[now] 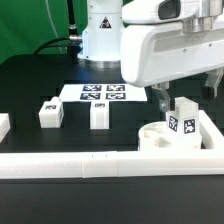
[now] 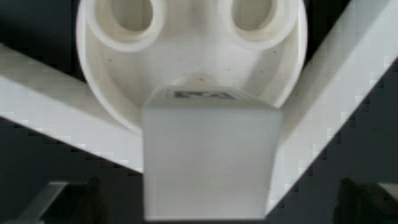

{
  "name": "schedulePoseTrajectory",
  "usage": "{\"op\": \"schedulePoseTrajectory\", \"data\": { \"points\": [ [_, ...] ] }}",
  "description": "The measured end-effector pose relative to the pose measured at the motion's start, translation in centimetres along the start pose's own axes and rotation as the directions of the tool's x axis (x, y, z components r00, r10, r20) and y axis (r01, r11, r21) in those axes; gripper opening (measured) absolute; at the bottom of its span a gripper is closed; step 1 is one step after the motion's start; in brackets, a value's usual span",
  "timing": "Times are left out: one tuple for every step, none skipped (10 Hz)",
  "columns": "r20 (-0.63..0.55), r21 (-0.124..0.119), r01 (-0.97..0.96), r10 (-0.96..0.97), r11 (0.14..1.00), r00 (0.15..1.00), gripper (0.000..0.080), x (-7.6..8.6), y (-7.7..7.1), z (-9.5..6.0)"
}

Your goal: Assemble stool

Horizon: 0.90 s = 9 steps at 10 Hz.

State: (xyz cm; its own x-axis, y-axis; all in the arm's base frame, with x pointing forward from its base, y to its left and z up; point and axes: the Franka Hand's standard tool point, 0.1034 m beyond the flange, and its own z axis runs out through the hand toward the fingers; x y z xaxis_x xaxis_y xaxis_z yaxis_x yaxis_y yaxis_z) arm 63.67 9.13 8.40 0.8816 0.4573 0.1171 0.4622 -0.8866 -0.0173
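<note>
With the exterior view read as a clock face, the black table (image 1: pixel 25 85) is filling the dial and the Panda arm (image 1: pixel 105 30) is being seen at twelve o'clock. The front rail (image 1: pixel 90 165) is lying across six o'clock and the side rail (image 1: pixel 214 135) is meeting it near four o'clock. The marker board (image 1: pixel 100 93) is lying flat near the centre.

The stool's round seat (image 1: pixel 155 138) is being braced in the corner formed by the two rails, at about four o'clock. This is judged to be stopping it from sliding or turning while legs are being fitted. One leg (image 1: pixel 186 122) is being stood upright on the seat's rim, over a socket as far as can be judged, with two open sockets showing beyond it in the wrist view.

Two loose legs (image 1: pixel 50 113) (image 1: pixel 99 114) are being left at nine o'clock and near the centre, well apart from the seat, within reach for later steps.

The gripper (image 1: pixel 182 103) is being positioned over the upright leg. Its jaws appear released, with a gap showing on each side of the leg.
</note>
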Motion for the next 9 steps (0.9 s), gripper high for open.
{"op": "schedulePoseTrajectory", "data": {
  "points": [
    [-0.004,-0.003,-0.001,0.001,1.000,1.000,0.0649,-0.05,0.10,0.43],
    [-0.007,-0.005,0.000,0.000,1.000,1.000,0.0649,-0.11,0.20,0.73],
    [-0.007,-0.006,0.001,-0.001,1.000,1.000,0.0641,-0.16,0.26,0.83],
    [-0.009,-0.006,0.003,-0.003,1.000,1.000,0.0526,-0.05,0.16,0.78],
    [-0.010,-0.006,0.003,-0.004,1.000,1.000,0.0526,0.05,0.10,0.73],
    [-0.010,-0.005,-0.018,0.018,1.000,1.000,0.0332,0.01,0.11,0.76],
    [-0.009,-0.005,-0.017,0.017,1.000,1.000,0.0336,0.01,0.11,0.77],
    [-0.010,-0.002,-0.079,0.079,0.997,0.997,0.0336,0.02,0.06,0.77],
    [-0.010,-0.001,-0.148,0.148,0.989,0.989,0.0336,0.02,0.04,0.78]
  ]
}}
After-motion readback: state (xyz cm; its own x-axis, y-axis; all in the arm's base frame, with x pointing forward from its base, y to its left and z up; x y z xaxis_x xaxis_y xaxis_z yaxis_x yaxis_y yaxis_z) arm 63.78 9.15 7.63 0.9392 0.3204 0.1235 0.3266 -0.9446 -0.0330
